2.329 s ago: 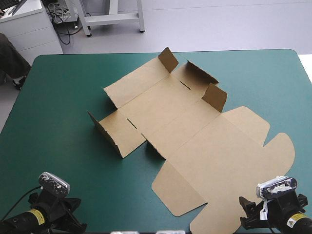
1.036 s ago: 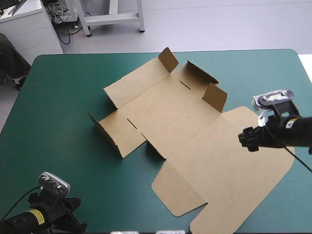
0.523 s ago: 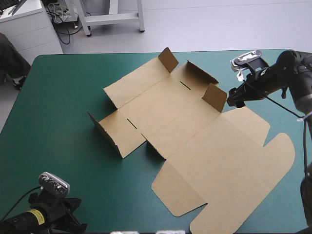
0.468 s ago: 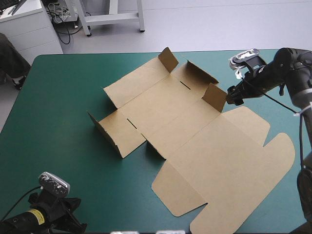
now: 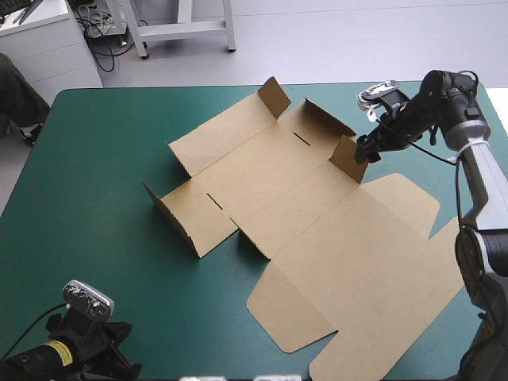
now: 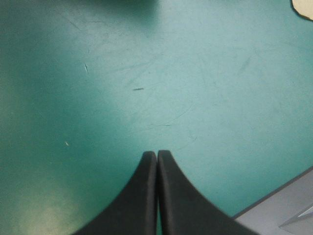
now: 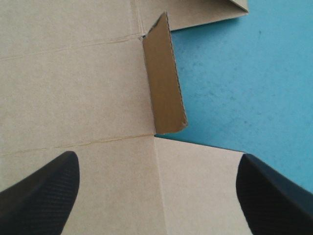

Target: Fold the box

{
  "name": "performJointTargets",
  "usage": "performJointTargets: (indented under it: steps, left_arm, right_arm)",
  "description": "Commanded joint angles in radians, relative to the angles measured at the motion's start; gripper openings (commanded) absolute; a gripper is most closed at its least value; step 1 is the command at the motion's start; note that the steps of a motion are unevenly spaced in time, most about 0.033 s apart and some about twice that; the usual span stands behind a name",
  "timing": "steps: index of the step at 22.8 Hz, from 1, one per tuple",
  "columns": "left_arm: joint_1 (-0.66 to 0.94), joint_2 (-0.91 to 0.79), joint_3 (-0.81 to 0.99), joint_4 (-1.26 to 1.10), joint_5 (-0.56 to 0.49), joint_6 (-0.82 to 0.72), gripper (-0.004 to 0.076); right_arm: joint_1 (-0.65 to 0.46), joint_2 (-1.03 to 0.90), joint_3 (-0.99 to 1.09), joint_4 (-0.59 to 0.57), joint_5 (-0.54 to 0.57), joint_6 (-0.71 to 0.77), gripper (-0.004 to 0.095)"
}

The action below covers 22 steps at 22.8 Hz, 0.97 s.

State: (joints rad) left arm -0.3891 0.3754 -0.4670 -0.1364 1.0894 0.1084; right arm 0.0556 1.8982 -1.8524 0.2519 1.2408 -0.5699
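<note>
the box (image 5: 317, 214) lies mostly flat across the middle of the table (image 5: 87, 151), a few small flaps (image 5: 274, 97) raised. the right gripper (image 7: 156, 164) hovers at the box's far right side, its fingers (image 7: 44, 191) wide apart and empty, with one upright flap (image 7: 164, 83) just ahead of the gap. the left gripper (image 6: 157, 155) sits by the near left corner, fingers pressed together (holding nothing) — well apart from the box. i think the danger is a push on the flap: nothing pins the box, so it may slide, or the flap may crease wrongly.
</note>
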Motion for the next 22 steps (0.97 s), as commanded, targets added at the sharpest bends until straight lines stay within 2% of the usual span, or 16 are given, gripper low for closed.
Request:
performJointTargets:
  steps: [1, 8, 12, 14, 22]
  left_arm:
    - [-0.002, 0.006, -0.024, -0.011, -0.044, -0.007, -0.0032]
    - [-0.002, 0.006, -0.024, -0.011, -0.044, -0.007, -0.0032]
    - [-0.002, 0.006, -0.024, -0.011, -0.044, -0.007, -0.0032]
    - [-0.002, 0.006, -0.024, -0.011, -0.044, -0.007, -0.0032]
    - [-0.002, 0.006, -0.024, -0.011, -0.044, -0.007, -0.0032]
  right_arm:
    - [0.012, -0.007, -0.053, 0.034, 0.005, -0.032, 0.0806]
    - [0.094, 0.130, -0.156, -0.034, -0.005, -0.050, 0.0800]
    - [0.100, 0.187, -0.189, -0.049, -0.018, -0.050, 0.0717]
    - [0.100, 0.200, -0.189, -0.080, -0.017, -0.050, 0.0628]
    - [0.100, 0.204, -0.189, -0.119, -0.021, -0.050, 0.0114]
